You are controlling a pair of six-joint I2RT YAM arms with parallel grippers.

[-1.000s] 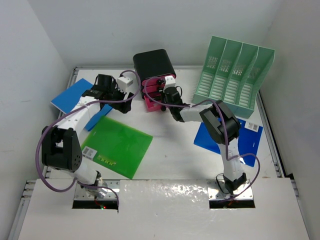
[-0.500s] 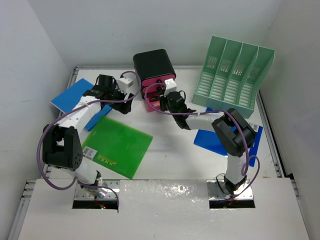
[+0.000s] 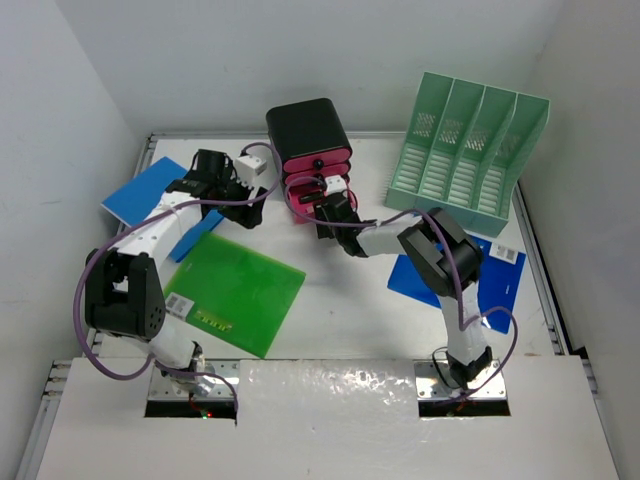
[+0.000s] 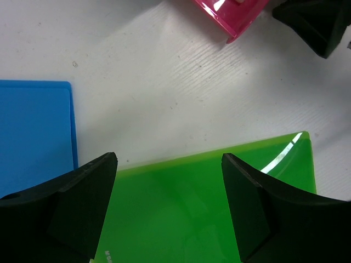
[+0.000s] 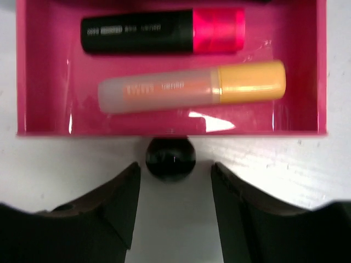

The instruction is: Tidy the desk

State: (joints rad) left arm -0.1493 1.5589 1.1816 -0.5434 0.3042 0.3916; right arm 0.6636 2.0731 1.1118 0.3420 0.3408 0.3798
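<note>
The white desk (image 3: 345, 300) holds a black drawer unit (image 3: 308, 130) at the back centre. Its lowest pink drawer (image 3: 303, 207) is pulled out. In the right wrist view the drawer (image 5: 44, 82) holds a black and pink marker (image 5: 137, 31) and a clear tube with an orange cap (image 5: 192, 87). My right gripper (image 5: 174, 170) is open, with its fingers either side of the drawer's black knob (image 5: 170, 158) and not touching it; it also shows in the top view (image 3: 328, 208). My left gripper (image 4: 167, 164) is open and empty above the far edge of a green folder (image 4: 208, 208), left of the drawer in the top view (image 3: 245, 205).
The green folder (image 3: 232, 290) lies front left. A blue folder (image 3: 150, 195) lies at the left edge under the left arm and shows in the left wrist view (image 4: 33, 131). Another blue folder (image 3: 495, 280) lies on the right. A green file rack (image 3: 470, 140) stands back right.
My right arm swung its elbow out to the right and back, and the right gripper settled lower and nearer the front of the desk, squarely in front of the drawer knob. My left arm has not moved.
</note>
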